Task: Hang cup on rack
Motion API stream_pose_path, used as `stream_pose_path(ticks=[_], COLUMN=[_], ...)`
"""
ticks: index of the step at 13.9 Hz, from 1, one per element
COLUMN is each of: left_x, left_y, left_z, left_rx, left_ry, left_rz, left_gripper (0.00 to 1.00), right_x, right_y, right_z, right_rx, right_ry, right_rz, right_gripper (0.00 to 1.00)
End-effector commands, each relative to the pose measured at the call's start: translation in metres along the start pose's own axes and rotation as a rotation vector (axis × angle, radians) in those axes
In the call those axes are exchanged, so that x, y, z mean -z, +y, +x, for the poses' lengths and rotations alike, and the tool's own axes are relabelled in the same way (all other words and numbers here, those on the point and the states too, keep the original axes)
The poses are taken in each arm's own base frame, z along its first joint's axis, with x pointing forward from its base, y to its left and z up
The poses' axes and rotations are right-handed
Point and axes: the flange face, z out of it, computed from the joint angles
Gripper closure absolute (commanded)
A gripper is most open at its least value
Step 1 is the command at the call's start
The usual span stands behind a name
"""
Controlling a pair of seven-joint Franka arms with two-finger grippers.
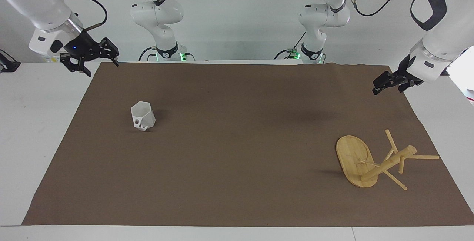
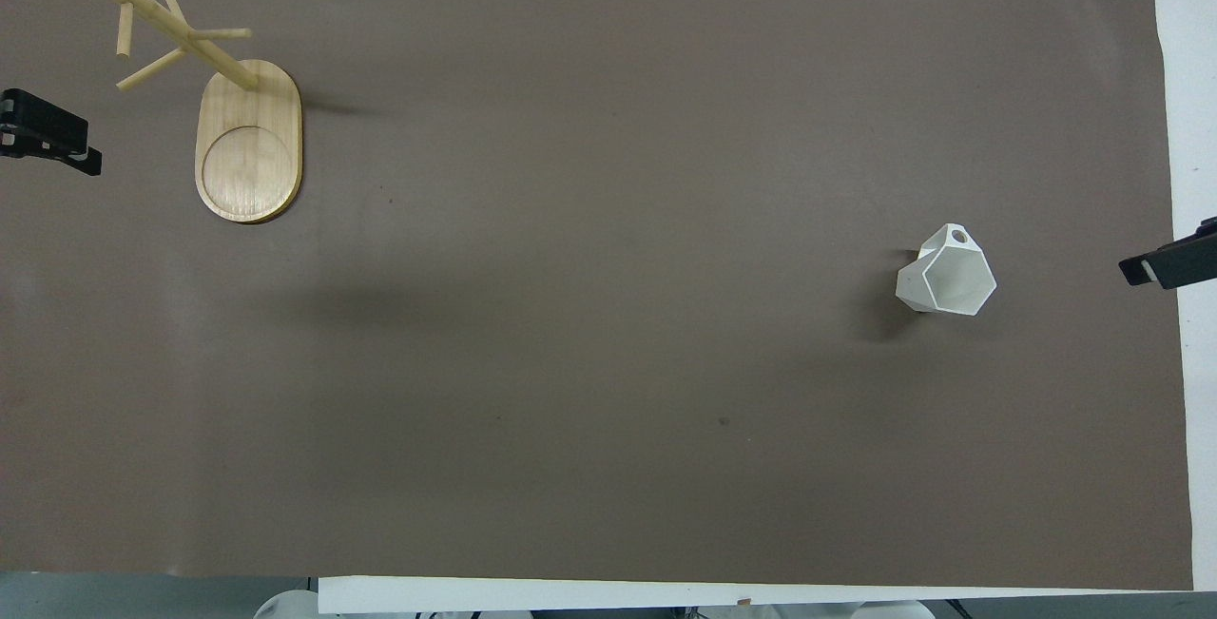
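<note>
The white faceted cup stands upright on the brown mat toward the right arm's end, its handle turned away from the robots; it also shows in the overhead view. The bamboo rack stands on its oval base toward the left arm's end, with its pegs bare; it also shows in the overhead view. My right gripper is open and empty, up in the air over the mat's edge and well apart from the cup. My left gripper is open and empty, and hangs over the mat's edge beside the rack.
The brown mat covers most of the white table. Nothing else lies on it. Only one tip of each gripper shows at the sides of the overhead view: the right gripper and the left gripper.
</note>
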Motion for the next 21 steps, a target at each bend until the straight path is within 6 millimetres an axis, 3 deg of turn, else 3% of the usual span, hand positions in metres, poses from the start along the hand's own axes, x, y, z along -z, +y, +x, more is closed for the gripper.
stream_pose_path(ticks=[1,4,7,10,13,14,16,19,21], left_x=[0.003,0.003,0.002,0.002,0.003,0.002,0.003,0.002,0.002], left_y=[-0.002,-0.002,-0.002,-0.003,-0.002,-0.003,-0.003,-0.002,-0.002], left_z=[-0.006,-0.006,-0.006,-0.006,-0.006,-0.006,-0.006,-0.006,-0.006], left_rx=[0.012,0.012,0.013,0.014,0.013,0.014,0.014,0.013,0.013], left_ry=[-0.007,-0.007,-0.009,-0.009,-0.007,-0.009,-0.007,-0.009,-0.009], left_rz=[0.011,0.011,0.011,0.011,0.011,0.011,0.011,0.011,0.011], left_gripper=[0.00,0.00,0.00,0.00,0.00,0.00,0.00,0.00,0.00], right_x=[-0.009,-0.041,-0.088,-0.121,-0.201,-0.237,-0.274,-0.336,-0.348], right_y=[0.021,0.088,0.137,0.164,0.202,0.206,0.210,0.198,0.189], right_z=[0.003,-0.012,-0.025,-0.041,-0.056,-0.060,-0.065,-0.065,-0.064], right_rx=[0.190,0.458,0.669,0.876,0.947,0.976,1.005,1.016,1.046], right_ry=[0.055,0.191,0.328,0.516,0.706,0.773,0.872,0.986,1.011], right_rz=[0.055,0.165,0.294,0.363,0.502,0.574,0.610,0.653,0.654], right_gripper=[0.00,0.00,0.00,0.00,0.00,0.00,0.00,0.00,0.00])
